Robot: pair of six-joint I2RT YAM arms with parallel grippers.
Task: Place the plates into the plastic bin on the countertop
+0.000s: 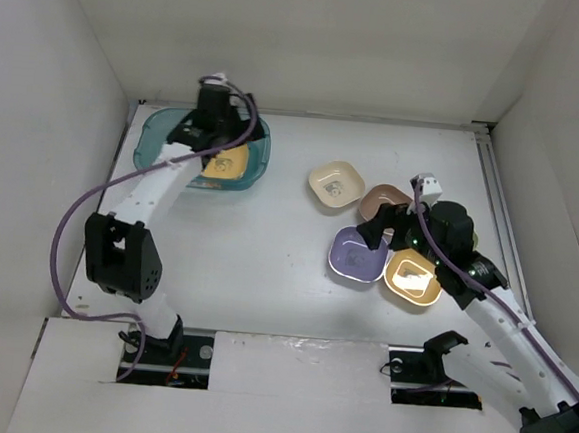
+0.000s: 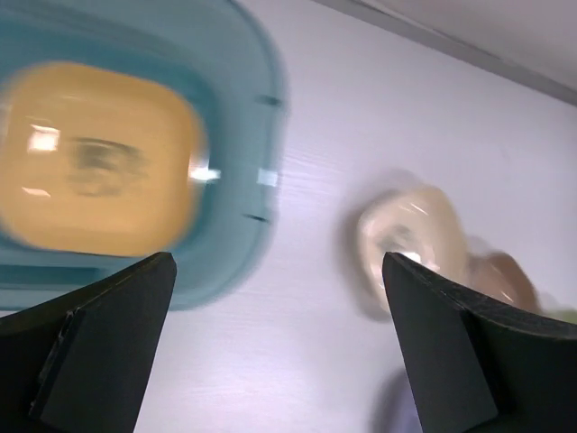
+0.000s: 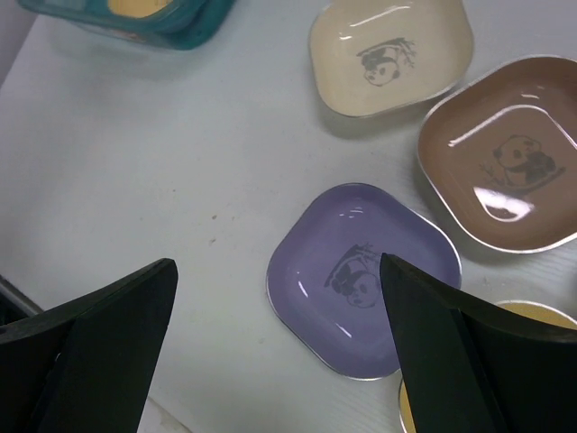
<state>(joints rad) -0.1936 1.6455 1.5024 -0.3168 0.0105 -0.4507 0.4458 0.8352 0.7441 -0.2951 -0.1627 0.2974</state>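
The teal plastic bin (image 1: 154,134) stands at the far left of the countertop (image 1: 266,265) with an orange-yellow plate (image 1: 229,164) inside. My left gripper (image 1: 213,138) hovers over the bin, open and empty; its view is blurred and shows the bin (image 2: 243,135), that plate (image 2: 99,158) and the cream plate (image 2: 410,239). On the right lie a cream plate (image 1: 335,184), a brown plate (image 1: 383,198), a purple plate (image 1: 352,257) and an orange plate (image 1: 412,277). My right gripper (image 1: 377,228) is open and empty above the purple plate (image 3: 361,275).
White walls enclose the countertop on the left, back and right. The right wrist view also shows the cream plate (image 3: 392,54), the brown plate (image 3: 505,153) and a corner of the bin (image 3: 180,23). A purple cable runs along the left arm (image 1: 68,229).
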